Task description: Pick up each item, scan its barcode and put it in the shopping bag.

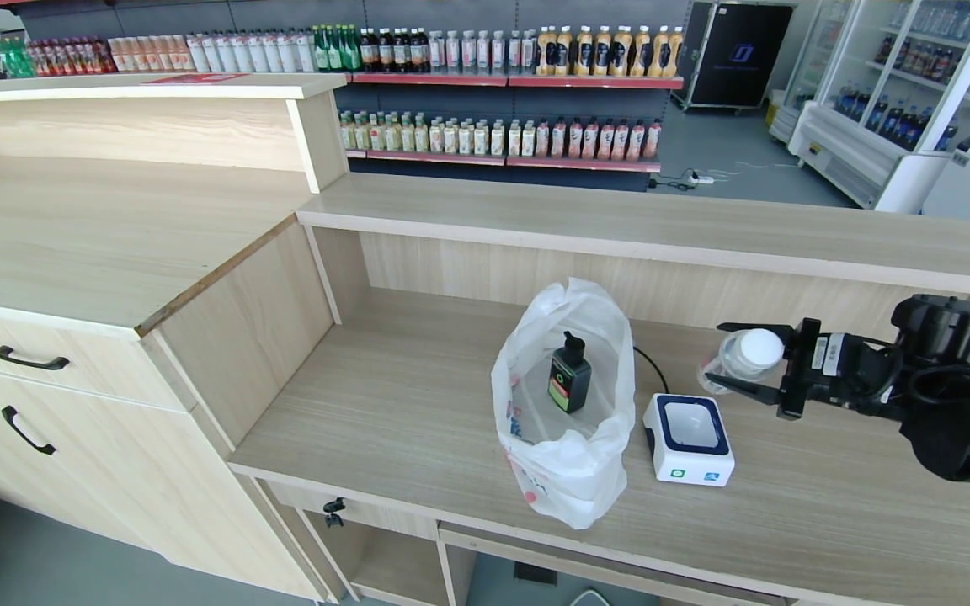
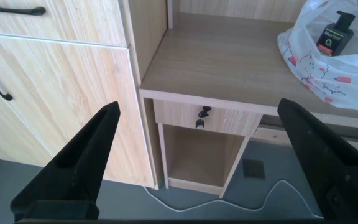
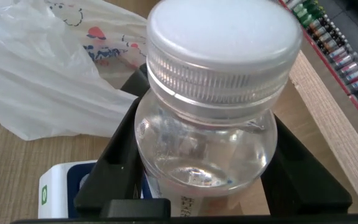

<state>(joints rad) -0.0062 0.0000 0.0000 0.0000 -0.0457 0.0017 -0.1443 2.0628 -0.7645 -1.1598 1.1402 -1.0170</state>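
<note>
my left gripper (image 2: 197, 107) is held high in front of the counter (image 2: 222, 56), near the drawer fronts (image 2: 48, 25) of the cabinet beside it. its two fingers are spread wide, with nothing between them.

further right, the shopping bag (image 1: 565, 454) stands on the counter top, white plastic with its mouth open upward. inside it a dark pump bottle (image 1: 570, 374) stands upright.

just to the right of the bag, close by it, sits the scanner (image 1: 689, 439), a white box with a dark blue window facing up. a black cable (image 1: 650, 367) runs off behind it.

beyond the scanner and a little to its right, above the counter, my right gripper (image 1: 716, 353) is clamped on a clear bottle (image 3: 201, 155). one finger presses each side of its body. the bottle is roughly upright in my grip, its white cap (image 3: 222, 43) up and its base down. from my right wrist, the scanner and the bag lie past the bottle.
</note>
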